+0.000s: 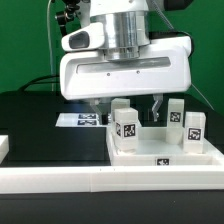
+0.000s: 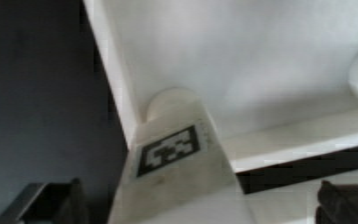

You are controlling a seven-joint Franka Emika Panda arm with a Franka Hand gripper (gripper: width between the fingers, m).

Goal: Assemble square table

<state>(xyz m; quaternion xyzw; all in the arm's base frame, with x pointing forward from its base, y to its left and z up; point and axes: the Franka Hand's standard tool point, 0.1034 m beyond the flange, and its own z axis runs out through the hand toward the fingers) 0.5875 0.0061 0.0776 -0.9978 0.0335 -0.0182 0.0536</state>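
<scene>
the gripper [image 1: 126,104] hangs released, holding nothing, just above the square top [image 1: 165,155]. four leg blocks stand upright on it, one [image 1: 126,127] under the fingers.

The robot's hand is a broad white housing [image 1: 125,75] with rounded corners and a glossy plastic shell, a thin dark seam running along its lower edge. Above it sits a silver-grey metal cylinder [image 1: 128,30], ribbed, joined to a white arm segment. A black camera mount [image 1: 82,38] with a rounded lens body clings to the exterior view's left of the wrist. The pincer [image 1: 127,104] has two short grey fingers [image 1: 157,104] under the housing.
</scene>
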